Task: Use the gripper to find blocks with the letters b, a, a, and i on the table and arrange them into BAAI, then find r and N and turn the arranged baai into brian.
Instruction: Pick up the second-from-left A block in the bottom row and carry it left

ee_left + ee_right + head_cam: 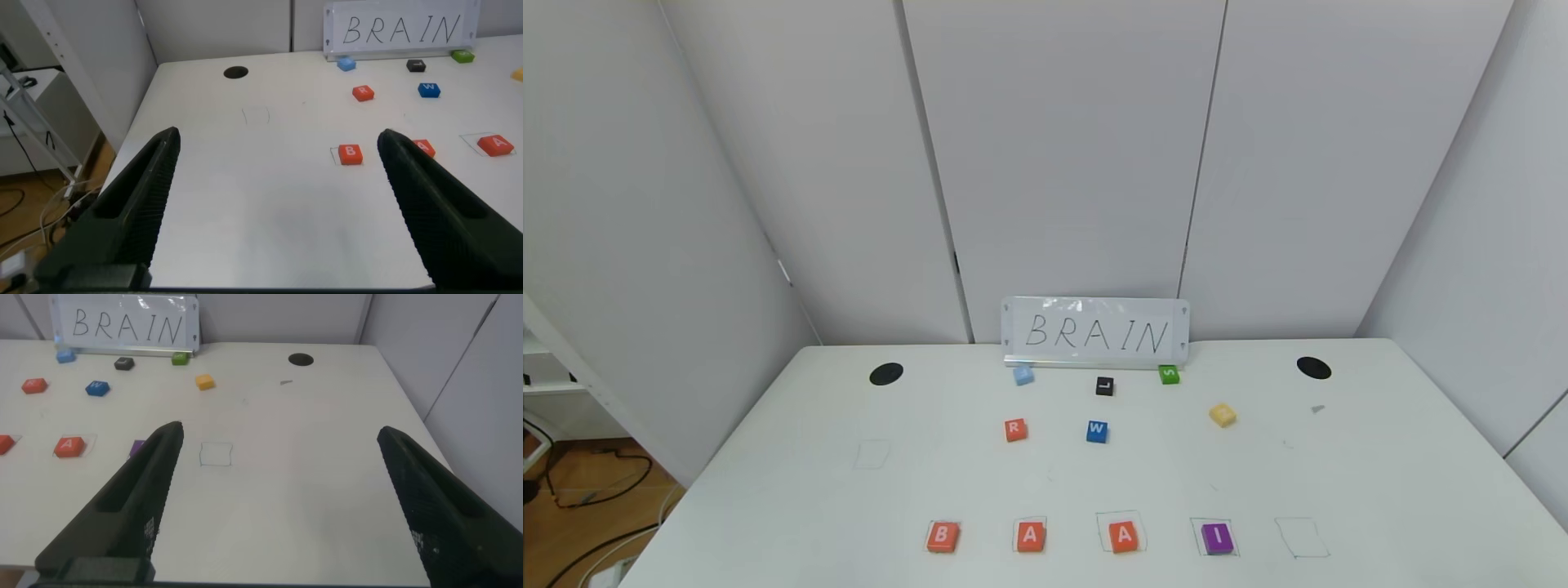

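Left tool: your left tool [274,204] hangs above the near left part of the surface [768,490] with its fingers spread wide, pinching nothing.
Right tool: your right tool [274,498] hangs above the near right part, fingers equally spread and empty.
The blocks: B [942,536], A [1030,536], A [1125,535] and I [1217,538] lie in a row along the near edge, each on its own pen-drawn square — BAAI is not complete.
Empty square: one outline [1303,537] just to the right of the I holds nothing.
r: the orange-red R tile [1014,429] lies further back, behind the first A.
N: the yellow tile [1223,415] lies back and to the right, behind the I; its letter is too faint to read.
Sign: the card [1094,333] at the back wall reads BRAIN.
Risks: the R is orange-red like B and both As — you could grab the wrong tile. Making room for the R means shifting the first A, and wide fingers may nudge a neighbour off its square. The tiles are flat and low, so a shallow descent may slip off one.
Count: three orange-red row tiles, one purple, one R, one yellow, plus four spare tiles — light blue [1023,375], black L [1104,385], green S [1169,374], blue W [1097,431]. Two black holes [886,374].
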Controlling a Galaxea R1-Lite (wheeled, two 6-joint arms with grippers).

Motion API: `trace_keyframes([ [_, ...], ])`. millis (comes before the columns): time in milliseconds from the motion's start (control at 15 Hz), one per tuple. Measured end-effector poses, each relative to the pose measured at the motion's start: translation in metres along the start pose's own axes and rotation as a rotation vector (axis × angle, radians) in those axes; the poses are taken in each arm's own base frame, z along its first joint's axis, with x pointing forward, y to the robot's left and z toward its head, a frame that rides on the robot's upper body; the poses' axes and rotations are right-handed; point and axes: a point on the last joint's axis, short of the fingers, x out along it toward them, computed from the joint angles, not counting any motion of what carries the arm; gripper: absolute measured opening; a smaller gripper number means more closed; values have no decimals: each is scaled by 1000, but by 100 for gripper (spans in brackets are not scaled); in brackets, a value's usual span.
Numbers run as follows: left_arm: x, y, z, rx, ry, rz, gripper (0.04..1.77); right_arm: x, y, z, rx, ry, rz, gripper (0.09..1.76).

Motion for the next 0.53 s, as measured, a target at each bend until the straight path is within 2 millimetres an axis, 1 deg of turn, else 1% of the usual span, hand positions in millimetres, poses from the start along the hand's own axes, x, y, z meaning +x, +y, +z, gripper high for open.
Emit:
trace_keyframes([
  [133,-1,0,2,7,-10,-8,172,0,0,1,2,-3,-1,171],
  [200,-1,0,5,7,-18,-15,172,-2,0,6,12,-20,-1,171],
  [333,-4,0,12,7,-37,-42,172,-7,0,21,24,-65,6,171],
  [533,-8,0,28,10,-77,-51,172,-13,1,47,25,-118,10,171],
])
